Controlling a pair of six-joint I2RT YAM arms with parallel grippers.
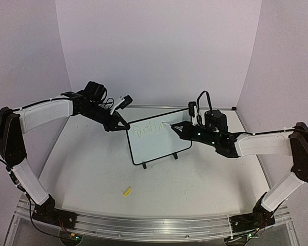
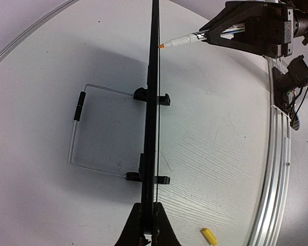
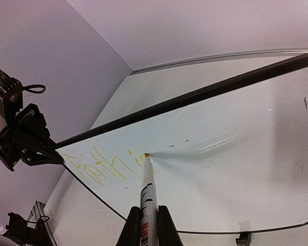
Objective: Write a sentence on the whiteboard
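The whiteboard (image 1: 159,143) stands on the table (image 1: 92,169), left jaws closed on its upper left corner, right jaws closed on the marker (image 3: 147,189); pressing too hard could tip it backward, spoiling the sentence (image 3: 100,166).

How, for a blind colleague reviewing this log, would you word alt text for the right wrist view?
The right gripper holds a white marker with its tip touching the whiteboard, at the end of a short line of yellow cursive writing. At far left, the left gripper clamps the board's edge.
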